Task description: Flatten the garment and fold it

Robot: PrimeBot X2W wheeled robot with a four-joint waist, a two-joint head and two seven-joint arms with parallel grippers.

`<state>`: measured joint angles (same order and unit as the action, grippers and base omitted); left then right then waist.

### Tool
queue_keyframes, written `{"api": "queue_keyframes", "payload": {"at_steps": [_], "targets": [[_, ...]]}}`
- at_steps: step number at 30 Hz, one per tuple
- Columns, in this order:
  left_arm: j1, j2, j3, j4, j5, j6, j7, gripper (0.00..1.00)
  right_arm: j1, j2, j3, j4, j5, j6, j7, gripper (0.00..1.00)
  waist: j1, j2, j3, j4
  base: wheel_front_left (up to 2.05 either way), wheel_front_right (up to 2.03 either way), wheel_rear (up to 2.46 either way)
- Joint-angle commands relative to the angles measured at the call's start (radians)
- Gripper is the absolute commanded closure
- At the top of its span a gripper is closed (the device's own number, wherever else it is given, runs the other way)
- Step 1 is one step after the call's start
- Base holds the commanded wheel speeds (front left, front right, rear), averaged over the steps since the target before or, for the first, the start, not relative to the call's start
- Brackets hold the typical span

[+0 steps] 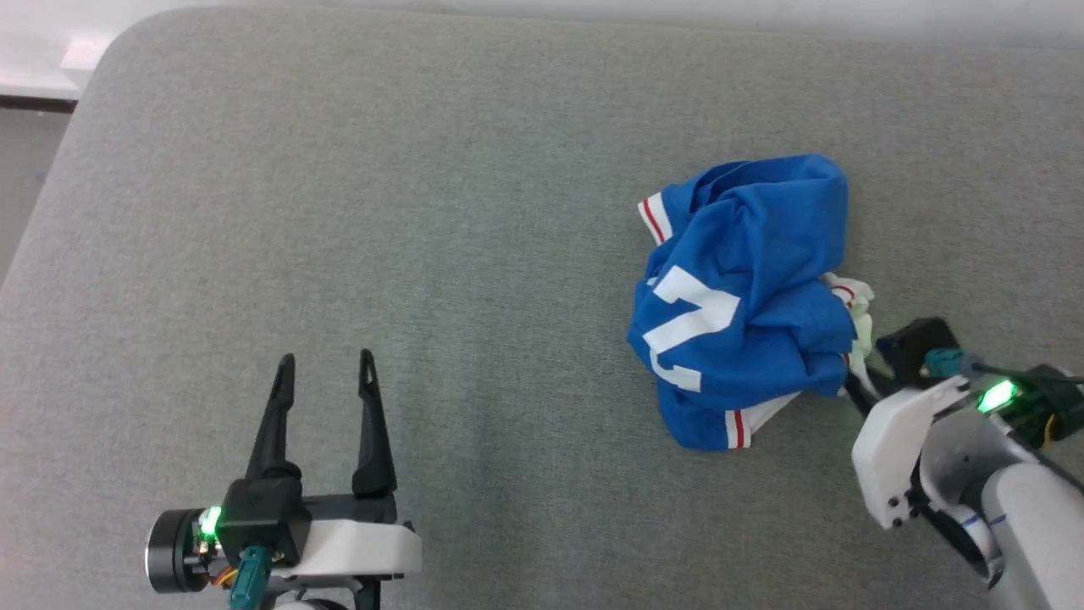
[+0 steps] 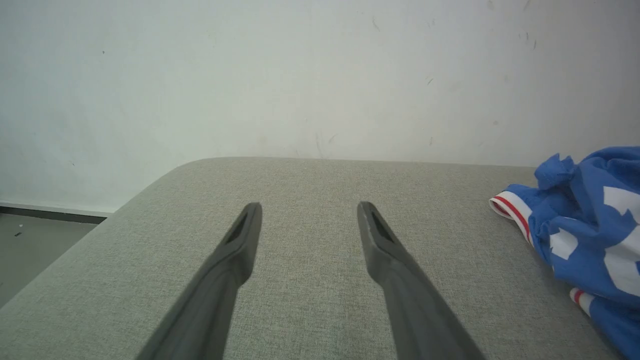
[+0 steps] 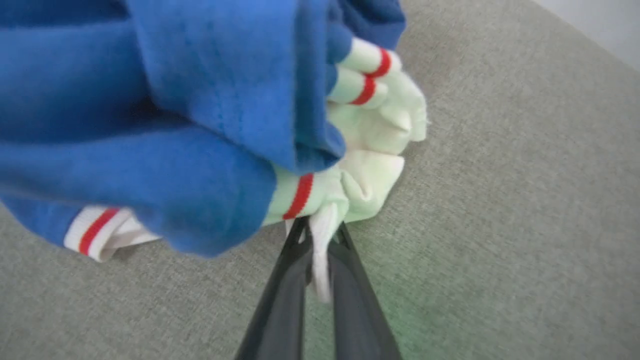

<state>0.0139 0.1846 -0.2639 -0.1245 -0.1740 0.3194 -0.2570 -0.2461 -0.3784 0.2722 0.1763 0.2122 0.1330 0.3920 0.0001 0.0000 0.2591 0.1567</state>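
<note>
The garment (image 1: pixel 745 296), a royal-blue T-shirt with white lettering and red-and-white trim, lies crumpled in a heap on the right half of the grey cushion. My right gripper (image 1: pixel 851 385) is at the heap's lower right edge. In the right wrist view its jaws are pinched together on a fold of the white sleeve cloth (image 3: pixel 320 235), with the garment (image 3: pixel 200 115) bunched just beyond. My left gripper (image 1: pixel 326 364) stands open at the lower left, well apart from the shirt, with nothing between its fingers (image 2: pixel 240 250). The garment (image 2: pixel 590 220) shows at the right edge of the left wrist view.
The grey fabric surface (image 1: pixel 381 212) spreads wide to the left of the shirt and behind it. Its rounded corner lies at the far left, with floor (image 1: pixel 25 161) beyond. A pale wall (image 2: pixel 300 75) stands behind the far edge.
</note>
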Motion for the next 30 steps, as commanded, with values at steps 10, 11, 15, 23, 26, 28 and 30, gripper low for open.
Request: {"api": "queue_keyframes", "payload": {"at_steps": [10,11,15,23,26,28,30], "targets": [[0.024,0.009,0.046,0.010,0.010,-0.022,-0.005,0.00,-0.109,-0.013,-0.220,-0.121,-0.014,-0.002,-0.082,1.00,-0.0001,0.0000,-0.088,-0.132,0.00,0.00,0.00],[0.027,0.010,0.049,0.010,0.011,-0.023,-0.005,0.00,-0.104,-0.011,-0.264,-0.138,-0.019,-0.002,-0.082,1.00,-0.0001,0.0000,-0.091,-0.140,0.00,0.00,0.00],[0.037,0.011,0.053,0.008,0.010,-0.029,-0.005,0.00,-0.018,0.008,-0.450,-0.196,-0.049,-0.002,-0.061,1.00,-0.0001,0.0000,-0.091,-0.156,0.00,0.00,0.00],[0.044,0.011,0.051,0.016,0.006,-0.040,-0.005,0.00,0.282,0.162,-0.658,-0.181,-0.115,-0.002,-0.030,1.00,-0.0001,0.0000,-0.070,-0.154,0.00,0.00,0.00],[0.043,0.015,0.052,0.021,0.006,-0.040,-0.005,0.00,0.325,0.223,-0.664,-0.160,-0.129,-0.002,-0.044,0.80,-0.0001,0.0000,-0.067,-0.154,0.00,0.00,0.00],[0.041,0.018,0.052,0.023,0.006,-0.041,-0.005,0.00,0.325,0.246,-0.661,-0.155,-0.144,-0.002,-0.059,0.00,-0.0001,0.0000,-0.068,-0.154,0.00,0.00,0.00],[0.038,0.021,0.052,0.024,0.007,-0.040,-0.005,0.00,0.307,0.261,-0.648,-0.166,-0.135,-0.002,-0.076,0.00,-0.0001,0.0000,-0.069,-0.154,0.00,0.00,0.00]]}}
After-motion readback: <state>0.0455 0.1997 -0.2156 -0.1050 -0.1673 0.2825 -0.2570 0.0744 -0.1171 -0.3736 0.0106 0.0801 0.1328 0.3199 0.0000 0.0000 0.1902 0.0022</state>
